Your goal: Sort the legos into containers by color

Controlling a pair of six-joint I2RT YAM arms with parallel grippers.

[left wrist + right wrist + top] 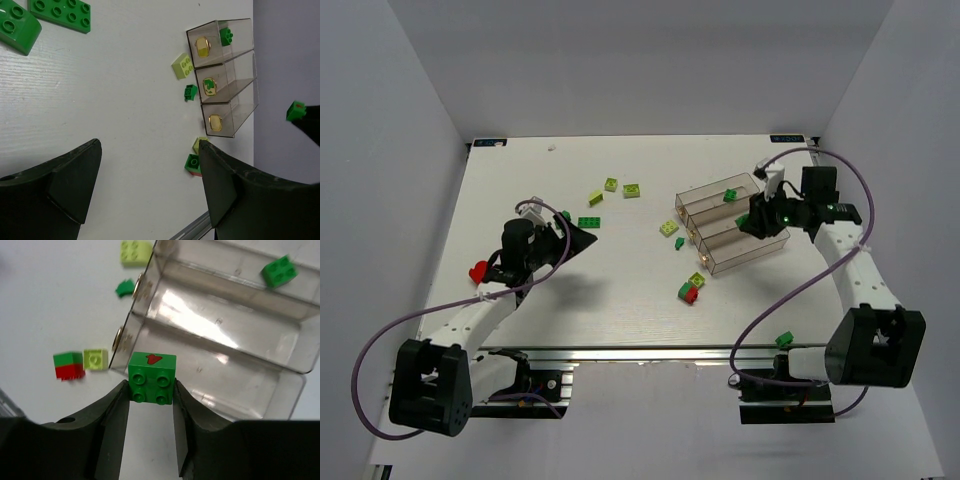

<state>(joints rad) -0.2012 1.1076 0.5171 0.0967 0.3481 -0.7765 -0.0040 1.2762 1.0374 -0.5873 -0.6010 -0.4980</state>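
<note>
We find the right gripper (150,390) closed on a dark green brick (151,377), with one finger pressed to each side. Its studs face the wrist camera and there is a red mark on its upper face. The brick hangs by the end of the containers (225,340); we cannot tell which bin lies directly beneath it. A second green brick (279,271) lies in the far bin.

On the table (50,300), outside the tray's end wall, we note a lime brick (135,251), a small green piece (125,287), and a small lime brick (95,359) just beside a green-on-red stack (68,365).

The left gripper (150,150) has its jaws wide apart above the table, well apart from the tray. A green plate (60,12) and a curved green brick (15,27) lie beyond its fingers. A red brick (477,271) sits beside the left arm.
</note>
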